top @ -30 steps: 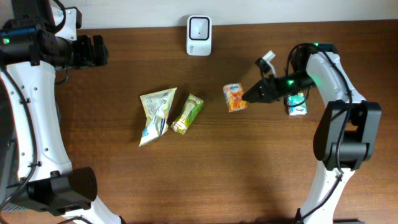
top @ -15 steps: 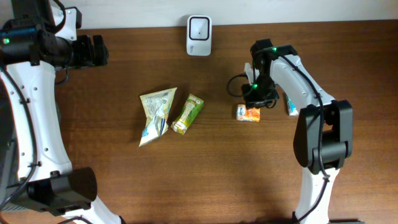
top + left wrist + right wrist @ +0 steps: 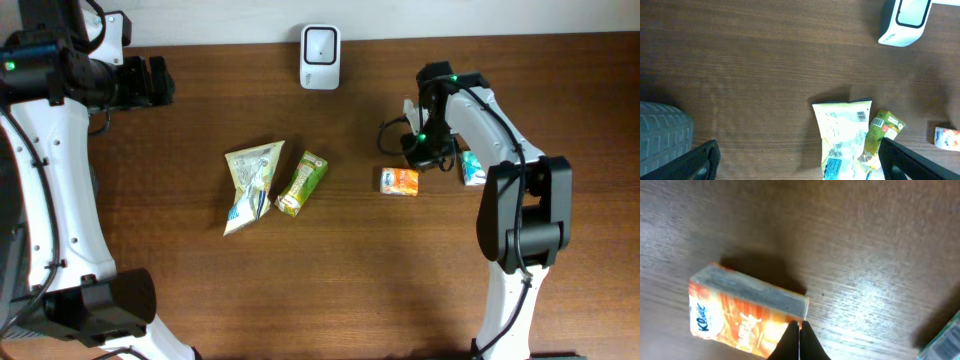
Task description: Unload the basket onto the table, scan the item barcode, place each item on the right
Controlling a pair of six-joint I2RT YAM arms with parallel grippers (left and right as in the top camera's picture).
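Observation:
An orange snack packet (image 3: 400, 181) lies flat on the wooden table, right of centre. My right gripper (image 3: 422, 152) hovers just behind and to the right of it. In the right wrist view its black fingertips (image 3: 800, 326) are pressed together with nothing between them, over the near right corner of the orange packet (image 3: 740, 314). The white barcode scanner (image 3: 320, 44) stands at the table's back edge and also shows in the left wrist view (image 3: 903, 20). My left gripper (image 3: 160, 82) hangs at the far back left, jaws wide open (image 3: 799, 161) and empty.
A pale yellow pouch (image 3: 250, 180) and a green packet (image 3: 302, 183) lie side by side at the table's middle. A blue-green carton (image 3: 474, 168) sits just right of the right gripper. A grey ribbed object (image 3: 662, 135) shows at the left edge of the left wrist view.
The right gripper carried the orange packet a little right, set it down on the table, let go and shut again, then drew back slightly. The left arm has not moved.

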